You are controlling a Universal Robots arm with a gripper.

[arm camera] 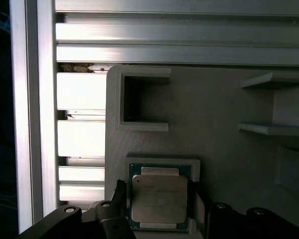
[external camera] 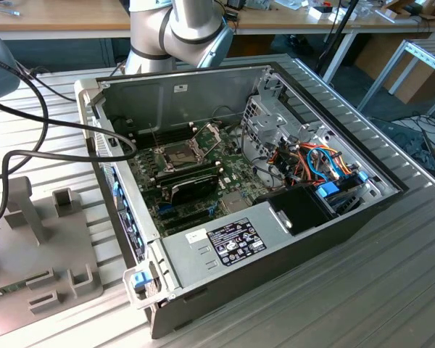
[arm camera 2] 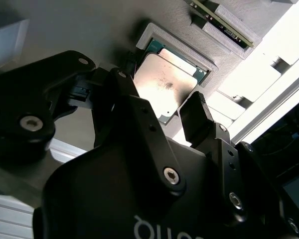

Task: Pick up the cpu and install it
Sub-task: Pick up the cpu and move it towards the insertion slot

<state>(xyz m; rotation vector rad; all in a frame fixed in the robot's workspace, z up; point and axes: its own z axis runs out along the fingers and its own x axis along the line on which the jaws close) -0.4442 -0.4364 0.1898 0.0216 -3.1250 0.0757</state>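
Note:
The cpu (arm camera: 158, 199), a flat square chip with a dull silver top and green rim, lies in a shallow recess of a grey holder plate (arm camera: 214, 124). In the second wrist view the cpu (arm camera 2: 165, 85) lies just beyond the black fingers. My gripper (arm camera 2: 158, 102) hovers close over it, open, with one fingertip (arm camera 2: 195, 112) on one side and the other on the opposite side. In the first wrist view the gripper (arm camera: 159, 211) straddles the chip the same way. The dark socket (external camera: 175, 154) on the green motherboard (external camera: 235, 170) stands with its metal frame (external camera: 206, 134) hinged up.
The open computer case (external camera: 225, 246) fills the middle of the exterior view, with a black rectangular module (external camera: 192, 187) near the socket and coloured cables (external camera: 315, 163) on the exterior view's right. A grey fixture (external camera: 43, 254) with upright posts sits at the left. Black cables (external camera: 51, 119) hang over it.

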